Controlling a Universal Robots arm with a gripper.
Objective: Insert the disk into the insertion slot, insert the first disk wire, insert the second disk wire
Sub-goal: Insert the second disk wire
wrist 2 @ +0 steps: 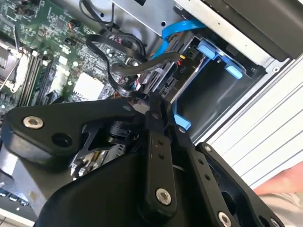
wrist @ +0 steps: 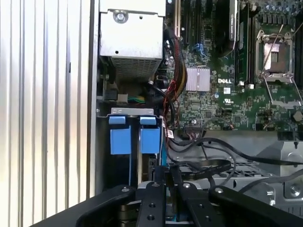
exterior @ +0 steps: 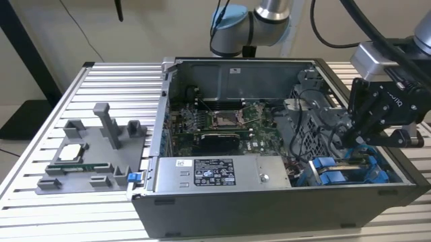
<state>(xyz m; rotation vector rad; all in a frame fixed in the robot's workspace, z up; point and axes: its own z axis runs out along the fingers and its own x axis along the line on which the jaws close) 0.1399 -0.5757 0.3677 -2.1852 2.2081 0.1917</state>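
Observation:
The insertion slot [exterior: 322, 174] is the blue-railed bay at the open case's front corner, on the exterior view's right. The disk [exterior: 350, 163] stands on edge inside it. Its blue carrier tabs [wrist: 120, 139] show in the first wrist view, and one blue tab [wrist 2: 215, 51] shows in the second wrist view. A black connector with coloured wires [wrist 2: 182, 71] sits against the disk's end, and a blue wire [wrist 2: 174, 29] runs down beside it. My gripper [exterior: 355, 136] hangs just above the bay's inner end. Its fingers [wrist 2: 152, 101] are pressed together on the end of a flat black wire [wrist 2: 113, 68].
The grey label-covered power supply box [exterior: 215, 174] lies along the case's front. The motherboard [exterior: 215, 123] fills the middle of the case. Loose black cables [wrist: 208, 165] crowd the space beside the bay. A grey fixture with parts [exterior: 88, 156] stands on the slatted table at the exterior view's left.

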